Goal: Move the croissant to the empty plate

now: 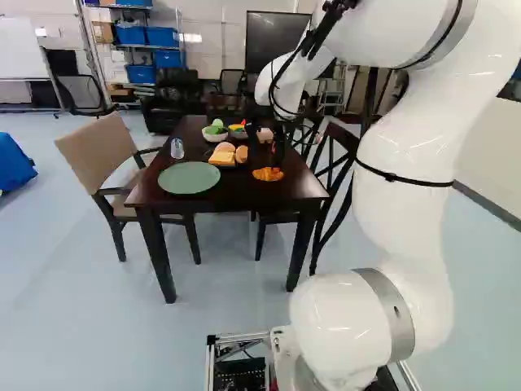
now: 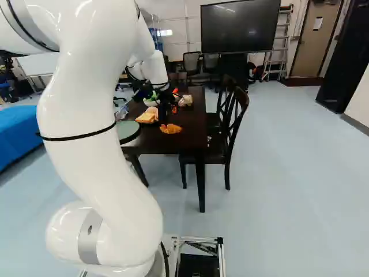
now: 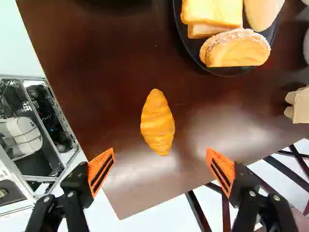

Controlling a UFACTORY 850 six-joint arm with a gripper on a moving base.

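My gripper point(image 1: 279, 152) hangs over the near right part of the dark table in the left base view. In the wrist view the gripper point(image 3: 160, 163) stands wide open, its two orange-padded fingers well apart with nothing gripped. The croissant point(image 3: 158, 122) lies on the bare tabletop, centred between the fingers' lines and a little ahead of them, touching neither. In the left base view the croissant point(image 1: 268, 173) is right of the green plate point(image 1: 189, 177), which is flat and bears nothing. The right base view shows part of the plate point(image 2: 128, 131) beside the arm.
A dark plate point(image 3: 227, 71) holds bread slices and rolls. Behind it are a bowl of green items point(image 1: 215, 133) and another bowl point(image 1: 237, 130). A clear cup point(image 1: 177, 148) stands beyond the green plate. Chairs flank the table point(image 2: 187, 138), including a beige one point(image 1: 102, 151).
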